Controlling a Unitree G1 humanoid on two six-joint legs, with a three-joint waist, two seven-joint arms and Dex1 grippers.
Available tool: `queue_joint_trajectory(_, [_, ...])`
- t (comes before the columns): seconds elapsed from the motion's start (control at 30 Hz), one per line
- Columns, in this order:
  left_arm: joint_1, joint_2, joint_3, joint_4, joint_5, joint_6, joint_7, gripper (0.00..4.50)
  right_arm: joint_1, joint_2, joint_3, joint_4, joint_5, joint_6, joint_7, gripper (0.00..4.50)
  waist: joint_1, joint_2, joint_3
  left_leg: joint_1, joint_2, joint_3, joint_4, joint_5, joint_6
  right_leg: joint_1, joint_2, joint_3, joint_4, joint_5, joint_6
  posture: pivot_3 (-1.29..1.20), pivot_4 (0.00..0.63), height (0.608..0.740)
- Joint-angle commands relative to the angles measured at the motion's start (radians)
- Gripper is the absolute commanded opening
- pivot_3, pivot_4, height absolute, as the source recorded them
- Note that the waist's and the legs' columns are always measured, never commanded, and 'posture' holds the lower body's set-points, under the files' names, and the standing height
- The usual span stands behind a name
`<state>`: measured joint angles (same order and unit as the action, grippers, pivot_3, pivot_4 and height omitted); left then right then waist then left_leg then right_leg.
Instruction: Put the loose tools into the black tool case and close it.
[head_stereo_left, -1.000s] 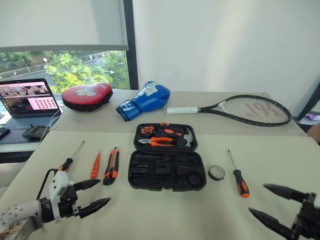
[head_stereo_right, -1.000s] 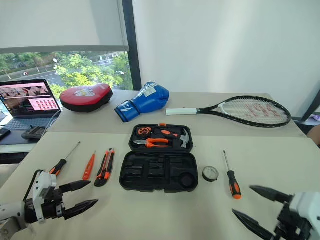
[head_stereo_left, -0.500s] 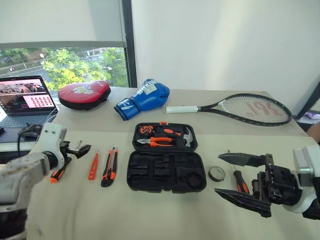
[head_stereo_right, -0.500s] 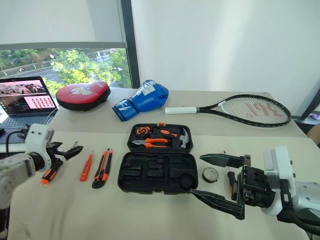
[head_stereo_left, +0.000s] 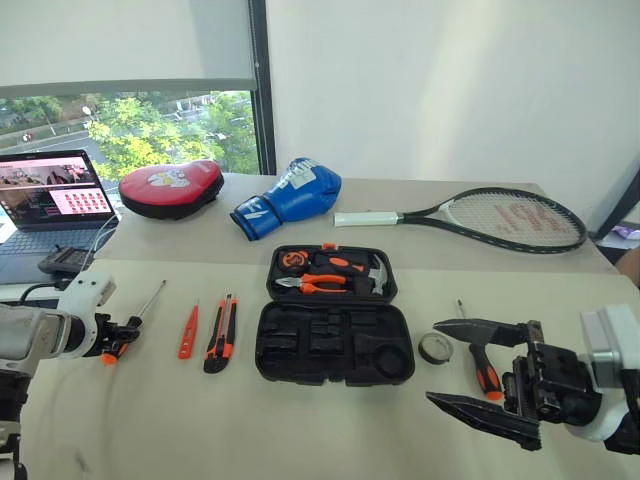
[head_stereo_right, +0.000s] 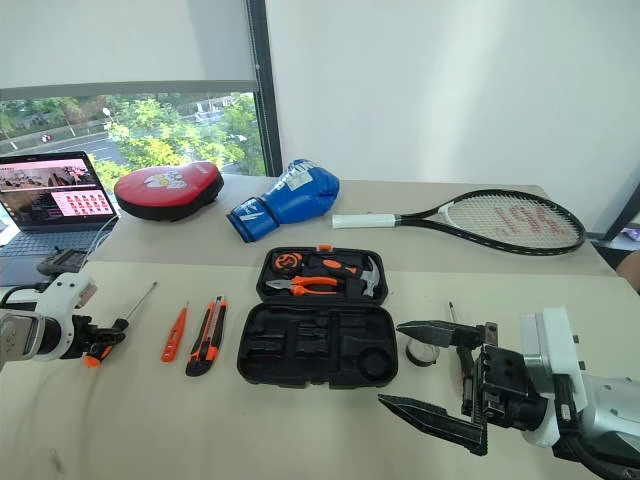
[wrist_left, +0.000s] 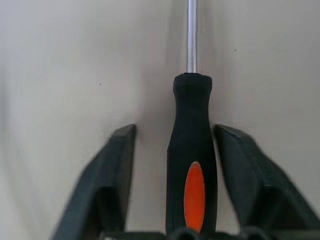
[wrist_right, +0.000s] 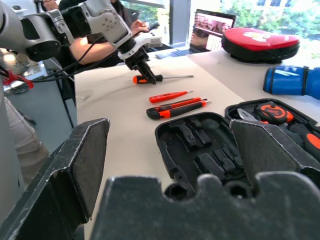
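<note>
Straddling the handle of the left screwdriver (wrist_left: 192, 165), the left gripper (head_stereo_left: 112, 335) has a black finger on each side of it with a sliver of table still showing between each finger and the grip, so it's narrow-ish but not clamped on anything. That screwdriver lies flat near the left edge of the table (head_stereo_left: 320, 430), metal shaft pointing away and slightly to the right.

Over on the other side, the right gripper (head_stereo_left: 480, 370) hangs above the table with its two fingers spread wide, nothing between them, pointing across toward the case. Just past it sits the second long screwdriver (head_stereo_left: 482, 362), partly hidden behind the fingers, and the small dark tape roll (head_stereo_left: 434, 347) right beside the case's right end.

The black tool case (head_stereo_left: 335, 340) is lying open in the middle of the table, the near half showing bare moulded slots, the far half holding the orange-handled pliers (head_stereo_left: 318, 285) and a hammer (head_stereo_left: 374, 272). Left of the case, close together, are the utility knife (head_stereo_left: 220, 333) and the small orange screwdriver (head_stereo_left: 187, 332), both lying lengthwise.

Further back there's a red punching pad (head_stereo_left: 172, 188), a blue boxing glove (head_stereo_left: 290, 198) and a tennis racket (head_stereo_left: 490, 218). In the right wrist view a person (wrist_right: 107, 42) sits behind the left arm.
</note>
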<state>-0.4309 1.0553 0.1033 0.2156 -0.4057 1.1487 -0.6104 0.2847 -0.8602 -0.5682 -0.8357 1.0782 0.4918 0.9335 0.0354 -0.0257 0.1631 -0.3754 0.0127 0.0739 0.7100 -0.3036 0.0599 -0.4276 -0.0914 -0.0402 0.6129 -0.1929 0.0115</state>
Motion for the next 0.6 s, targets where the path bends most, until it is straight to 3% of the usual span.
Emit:
queue_joint_trajectory(0.03, [-0.007, -0.05, 0.101, 0.005, -0.036, -0.189, -0.087, 1.03, 0.02, 0.024, -0.019, -0.036, -0.012, -0.026, -0.024, 4.5, 0.001, 0.0, 0.0, 0.0, 0.0, 0.0, 0.0, 0.0, 0.0, 0.0, 0.0, 0.0, 0.0, 0.0, 0.0, 0.0, 0.15, 0.74])
queue_joint_trajectory(0.07, [-0.018, -0.067, 0.138, -0.027, -0.065, -0.257, -0.131, 0.74, 0.026, 0.032, -0.019, -0.04, -0.018, -0.028, -0.035, 4.5, 0.004, 0.0, 0.0, 0.0, 0.0, 0.0, 0.0, 0.0, 0.0, -0.001, -0.001, 0.0, 0.0, 0.0, 0.0, 0.0, 0.15, 0.74])
queue_joint_trajectory(0.17, [-0.095, -0.088, 0.14, -0.126, -0.124, -0.339, -0.255, 0.72, 0.043, 0.049, -0.012, -0.048, -0.037, -0.015, -0.088, 4.5, 0.01, -0.004, 0.0, -0.008, 0.0, -0.003, 0.003, 0.002, -0.002, -0.005, -0.004, 0.0, 0.0, 0.001, -0.001, 0.0, 0.15, 0.74])
queue_joint_trajectory(0.23, [-0.136, -0.089, 0.038, -0.212, -0.142, -0.383, -0.403, 0.72, 0.074, 0.062, -0.019, -0.055, -0.07, -0.019, -0.099, 4.5, 0.016, -0.007, -0.001, -0.016, 0.0, -0.004, 0.005, 0.006, -0.008, -0.01, -0.003, -0.001, 0.0, 0.003, -0.003, 0.0, 0.15, 0.74])
queue_joint_trajectory(0.3, [-0.15, -0.081, -0.116, -0.269, -0.059, -0.529, -0.561, 0.72, 0.097, 0.07, -0.031, -0.049, -0.095, -0.021, -0.114, 4.5, 0.016, -0.005, -0.002, -0.016, -0.002, -0.004, 0.005, 0.007, -0.008, -0.01, -0.001, -0.002, 0.0, 0.003, -0.003, 0.0, 0.15, 0.74])
queue_joint_trajectory(0.4, [-0.311, -0.197, -0.375, -0.175, 0.14, -0.727, -0.662, 0.72, 0.184, 0.095, -0.115, -0.058, -0.09, -0.013, -0.127, 4.5, 0.02, 0.005, -0.006, -0.013, -0.01, 0.001, 0.003, 0.005, -0.003, -0.008, -0.001, 0.0, 0.0, 0.002, -0.001, 0.0, 0.15, 0.74])
queue_joint_trajectory(0.6, [-0.546, -0.368, -0.572, 0.135, 0.344, -0.866, -0.738, 0.72, 0.328, 0.144, -0.223, -0.133, -0.095, -0.032, -0.142, 4.5, -0.003, -0.001, -0.003, -0.015, -0.014, 0.004, 0.007, 0.001, 0.014, -0.007, 0.0, 0.003, -0.001, 0.003, 0.006, 0.0, 0.15, 0.74])
